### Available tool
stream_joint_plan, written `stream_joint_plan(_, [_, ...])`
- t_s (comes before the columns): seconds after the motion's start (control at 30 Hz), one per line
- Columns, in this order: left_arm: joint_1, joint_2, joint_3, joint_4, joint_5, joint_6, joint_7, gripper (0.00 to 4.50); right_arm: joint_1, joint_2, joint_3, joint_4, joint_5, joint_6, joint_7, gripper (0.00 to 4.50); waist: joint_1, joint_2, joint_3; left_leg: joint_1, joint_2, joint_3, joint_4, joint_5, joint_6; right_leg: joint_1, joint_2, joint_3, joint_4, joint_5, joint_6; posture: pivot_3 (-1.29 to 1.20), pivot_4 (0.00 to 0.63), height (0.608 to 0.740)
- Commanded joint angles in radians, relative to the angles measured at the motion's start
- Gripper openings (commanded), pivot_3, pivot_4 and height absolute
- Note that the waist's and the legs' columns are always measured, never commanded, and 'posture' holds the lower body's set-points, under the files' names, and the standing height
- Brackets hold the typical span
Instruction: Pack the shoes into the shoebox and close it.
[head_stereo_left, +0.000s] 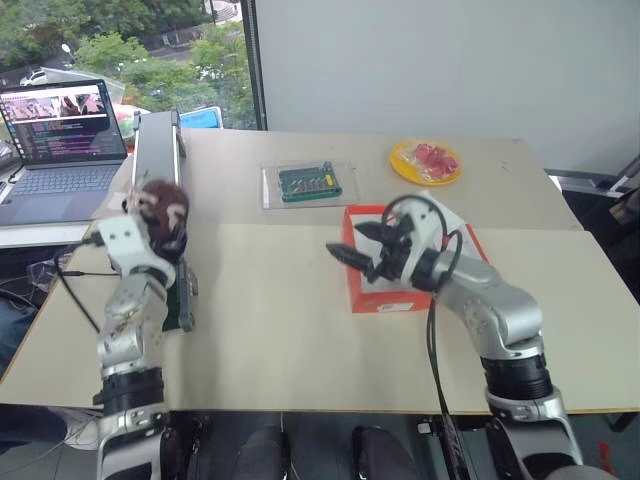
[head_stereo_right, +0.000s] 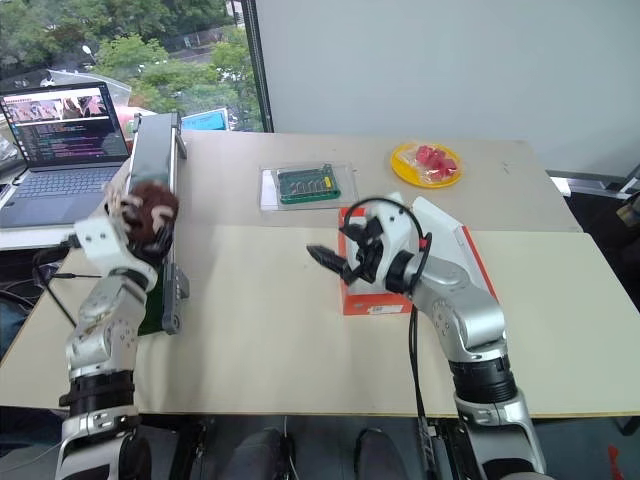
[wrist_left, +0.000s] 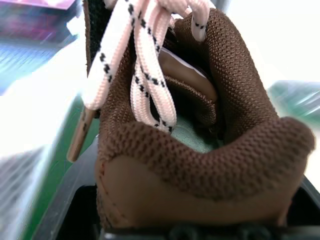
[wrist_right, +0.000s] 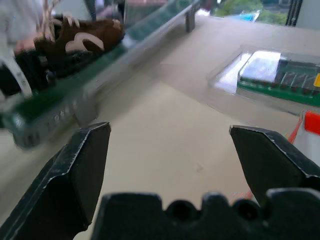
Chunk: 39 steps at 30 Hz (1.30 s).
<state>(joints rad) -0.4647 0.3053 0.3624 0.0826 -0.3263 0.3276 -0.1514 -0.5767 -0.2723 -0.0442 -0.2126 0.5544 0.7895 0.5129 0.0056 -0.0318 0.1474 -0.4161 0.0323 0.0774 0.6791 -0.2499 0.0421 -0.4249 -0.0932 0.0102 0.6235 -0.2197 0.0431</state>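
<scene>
Left gripper (head_stereo_left: 160, 222) clamped on the heel of one brown shoe (head_stereo_left: 160, 205), raised clear of the table at the far left beside the green conveyor (head_stereo_left: 182, 300). Shoebox (head_stereo_left: 385, 292) lying well to the right across bare table (head_stereo_left: 270, 330), long axis running away from the robot. Right gripper (head_stereo_left: 352, 250) spread wide and empty, hovering at the box's left edge, much the nearer arm.

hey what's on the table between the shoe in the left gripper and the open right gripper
Only bare table lies between the shoe, held by the left gripper, and the open right gripper, as the left eye view shows.
</scene>
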Motion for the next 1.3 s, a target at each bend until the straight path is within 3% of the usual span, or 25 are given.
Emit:
stream_joint_plan(0.03, [-0.082, -0.047, -0.103, -0.152, -0.073, 0.005, -0.081, 2.72, -0.118, 0.094, -0.208, 0.033, 0.197, 0.108, -0.172, 4.50, 0.000, 0.000, 0.000, 0.000, 0.000, 0.000, 0.000, 0.000, 0.000, 0.000, 0.000, 0.000, 0.000, 0.000, 0.000, 0.00, 0.150, 0.740])
stream_joint_plan(0.2, [-0.112, -0.147, -0.254, -0.261, -0.126, 0.104, -0.122, 2.72, -0.219, 0.205, -0.413, 0.099, 0.455, 0.208, -0.413, 4.50, 0.002, 0.000, 0.000, 0.000, 0.000, 0.000, 0.000, 0.000, 0.000, 0.000, 0.000, 0.000, 0.000, 0.000, 0.000, 0.00, 0.150, 0.740])
stream_joint_plan(0.4, [-0.111, -0.193, -0.323, -0.293, -0.161, 0.152, -0.153, 2.72, -0.230, 0.229, -0.457, 0.093, 0.617, 0.222, -0.561, 4.50, -0.023, 0.000, 0.000, 0.000, -0.001, 0.002, 0.000, 0.000, 0.000, 0.000, 0.002, 0.002, 0.000, 0.000, 0.000, 0.00, 0.150, 0.740])
stream_joint_plan(0.93, [-0.107, -0.263, -0.408, -0.315, -0.197, 0.219, -0.186, 2.72, -0.208, 0.192, -0.388, 0.088, 0.654, 0.149, -0.638, 4.50, -0.022, 0.000, 0.000, 0.000, -0.001, 0.001, 0.000, 0.000, 0.000, 0.000, 0.002, 0.002, 0.000, 0.000, 0.001, 0.00, 0.150, 0.740])
stream_joint_plan(1.03, [-0.110, -0.267, -0.418, -0.310, -0.198, 0.225, -0.194, 2.72, -0.208, 0.193, -0.379, 0.096, 0.649, 0.132, -0.635, 3.77, -0.022, 0.000, 0.000, 0.000, -0.001, 0.001, 0.000, 0.000, 0.000, 0.000, 0.002, 0.002, 0.000, 0.000, 0.001, 0.00, 0.150, 0.740])
stream_joint_plan(1.3, [-0.131, -0.259, -0.373, -0.287, -0.219, 0.243, -0.187, 2.72, -0.210, 0.185, -0.372, 0.114, 0.647, 0.111, -0.627, 0.98, -0.021, 0.000, 0.000, 0.000, -0.001, 0.001, 0.000, 0.000, 0.001, 0.000, 0.002, 0.002, 0.000, 0.000, 0.001, 0.00, 0.150, 0.740])
